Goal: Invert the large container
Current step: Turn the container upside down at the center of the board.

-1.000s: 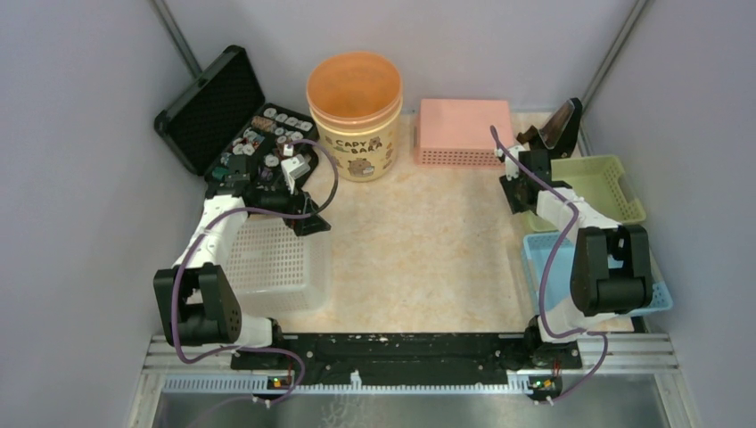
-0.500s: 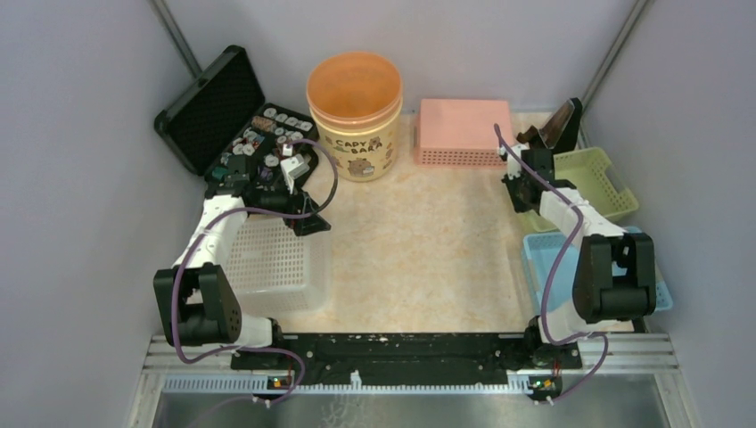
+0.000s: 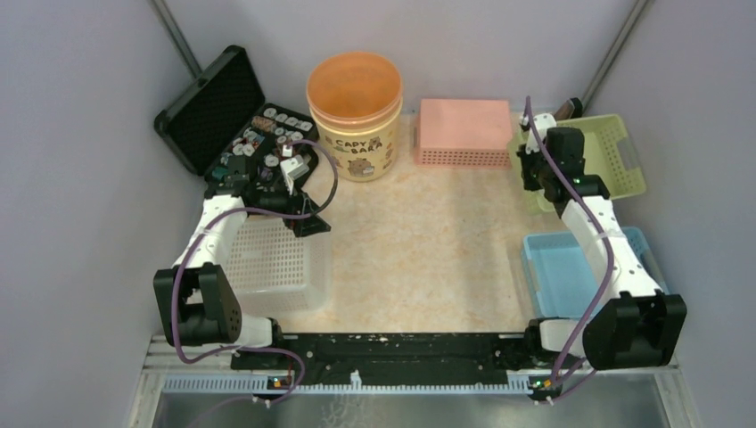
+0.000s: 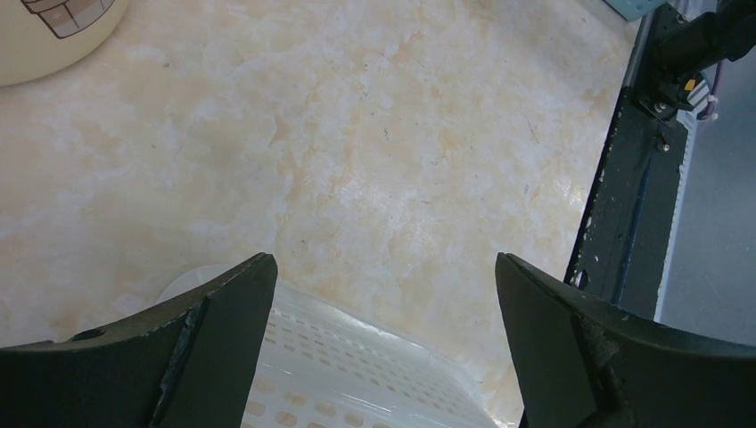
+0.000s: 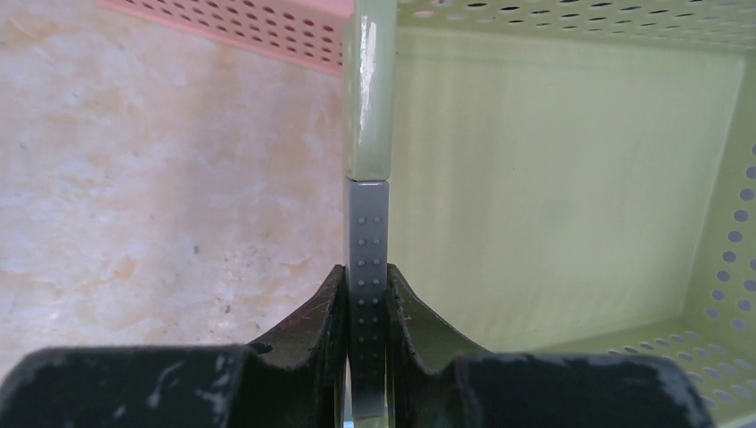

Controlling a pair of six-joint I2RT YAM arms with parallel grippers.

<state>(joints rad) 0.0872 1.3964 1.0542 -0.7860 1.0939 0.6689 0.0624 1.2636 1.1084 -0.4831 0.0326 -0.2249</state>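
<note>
Basket of pale green perforated plastic (image 3: 615, 169) (image 5: 553, 178) is held up over the far right of the marbled beige table (image 3: 419, 232), its opening facing up and its inside bare. The right gripper (image 3: 533, 176) (image 5: 367, 276) is pinched narrow on the basket's left wall, one finger inside and one outside, the rim standing up between them. Just left of the basket lies a pink perforated basket (image 3: 464, 125) (image 5: 250, 27), bottom up. A light blue basket (image 3: 571, 267) rests nearer the arm bases. A tall orange tub with a cream printed wall (image 3: 357, 98) (image 4: 53, 27) stands at the back, beside an open black case (image 3: 223, 116). The left gripper (image 3: 308, 218) (image 4: 383, 267) hangs with fingers spread wide, holding nothing, over the corner of a white mesh basket (image 3: 276, 263) (image 4: 357, 383)
</note>
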